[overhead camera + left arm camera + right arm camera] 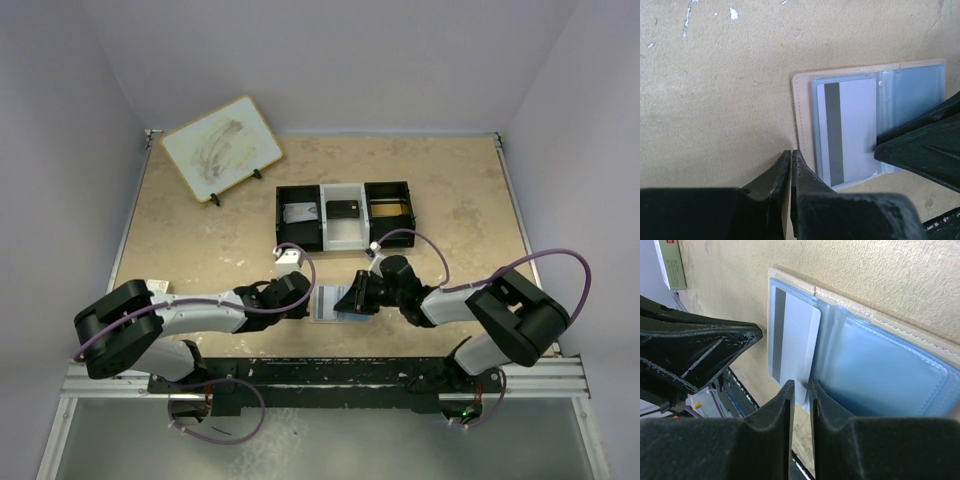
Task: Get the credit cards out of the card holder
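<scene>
Left wrist: glossy card holder (910, 95) (rectangular)

Bench top (715, 100): beige, matt, rough and grainy, a few white chips. Card holder (910, 95): glossy clear plastic sleeves, bluish, with a tan stitched border that looks like leather. Card (855, 130): smooth silvery plastic, satin, dark stripe. My right gripper (801, 386): black, matt, fine-grained.

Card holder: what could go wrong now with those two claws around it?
The right gripper is still part open at the silver card's edge, so it may slip off. The left gripper, shut, sits just at the card holder's rim, so the holder might slide along with the card.
</scene>
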Action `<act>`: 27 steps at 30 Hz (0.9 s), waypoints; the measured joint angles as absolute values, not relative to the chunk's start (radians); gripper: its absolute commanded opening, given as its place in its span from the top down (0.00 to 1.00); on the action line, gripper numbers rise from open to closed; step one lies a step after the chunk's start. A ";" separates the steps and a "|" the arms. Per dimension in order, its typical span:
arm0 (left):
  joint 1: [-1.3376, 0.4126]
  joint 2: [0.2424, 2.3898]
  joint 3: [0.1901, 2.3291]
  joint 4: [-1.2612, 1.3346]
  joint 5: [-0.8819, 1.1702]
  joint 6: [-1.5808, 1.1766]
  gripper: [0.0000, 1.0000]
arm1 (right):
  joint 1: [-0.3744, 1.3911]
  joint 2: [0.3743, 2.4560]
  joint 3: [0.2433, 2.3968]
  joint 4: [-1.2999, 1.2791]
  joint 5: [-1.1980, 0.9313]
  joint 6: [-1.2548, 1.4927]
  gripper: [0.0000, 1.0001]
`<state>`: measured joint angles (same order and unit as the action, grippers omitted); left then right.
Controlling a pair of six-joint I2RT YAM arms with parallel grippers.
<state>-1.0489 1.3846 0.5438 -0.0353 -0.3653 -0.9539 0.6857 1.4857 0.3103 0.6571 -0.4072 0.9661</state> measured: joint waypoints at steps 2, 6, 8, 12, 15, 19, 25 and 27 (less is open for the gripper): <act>-1.049 1.377 0.538 -0.037 -0.368 -0.958 1.00 | 0.686 1.486 0.310 0.656 -0.407 0.966 0.78; -1.049 1.367 0.534 -0.036 -0.371 -0.959 1.00 | 0.683 1.485 0.310 0.652 -0.407 0.966 0.70; -1.049 1.367 0.533 -0.036 -0.372 -0.959 1.00 | 0.682 1.485 0.314 0.653 -0.412 0.967 0.68; -1.049 1.367 0.527 -0.036 -0.372 -0.960 1.00 | 0.682 1.485 0.316 0.654 -0.414 0.971 0.68; -1.049 1.367 0.525 -0.037 -0.372 -0.960 1.00 | 0.682 1.485 0.316 0.654 -0.414 0.976 0.73; -1.049 1.366 0.525 -0.037 -0.371 -0.960 1.00 | 0.677 1.485 0.316 0.649 -0.410 0.976 0.76; -1.049 1.364 0.525 -0.037 -0.372 -0.960 0.80 | 0.673 1.488 0.323 0.647 -0.410 0.980 0.69; -1.049 1.353 0.525 -0.035 -0.372 -0.959 0.73 | 0.673 1.499 0.333 0.645 -0.410 0.981 0.68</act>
